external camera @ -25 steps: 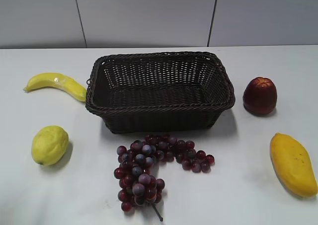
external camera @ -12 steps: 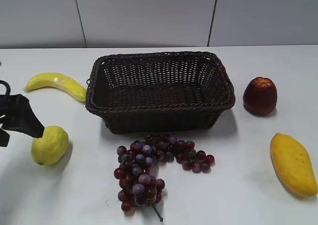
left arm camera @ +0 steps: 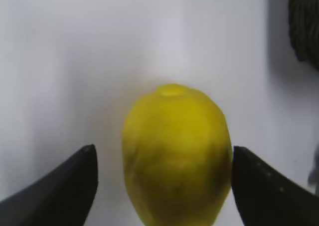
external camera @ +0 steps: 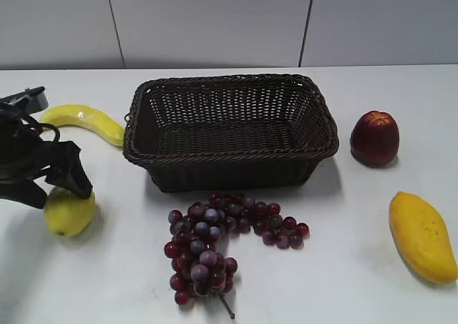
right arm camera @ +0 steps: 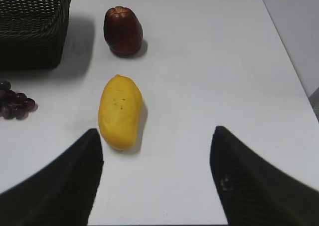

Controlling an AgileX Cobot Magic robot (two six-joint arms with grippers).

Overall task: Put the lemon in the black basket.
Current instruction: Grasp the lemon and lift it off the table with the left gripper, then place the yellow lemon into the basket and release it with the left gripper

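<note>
The yellow-green lemon (external camera: pixel 69 212) lies on the white table at the front left, partly hidden by my left gripper (external camera: pixel 57 188). In the left wrist view the lemon (left arm camera: pixel 177 151) sits between the two open black fingers of the left gripper (left arm camera: pixel 163 168), nub pointing away. The right finger is at its side; a gap shows at the left finger. The black basket (external camera: pixel 230 127) stands empty at the table's middle back. My right gripper (right arm camera: pixel 157 156) is open and empty above bare table; it does not show in the exterior view.
A banana (external camera: pixel 82 119) lies left of the basket. Red-purple grapes (external camera: pixel 215 242) lie in front of it. A dark red apple (external camera: pixel 374 138) and an orange-yellow mango (external camera: pixel 422 234) lie at the right, also in the right wrist view (right arm camera: pixel 120 111).
My left arm came in from the left edge and moved right over the lemon, which now sits between its open fingers. The lemon and the other fruit have not moved.
</note>
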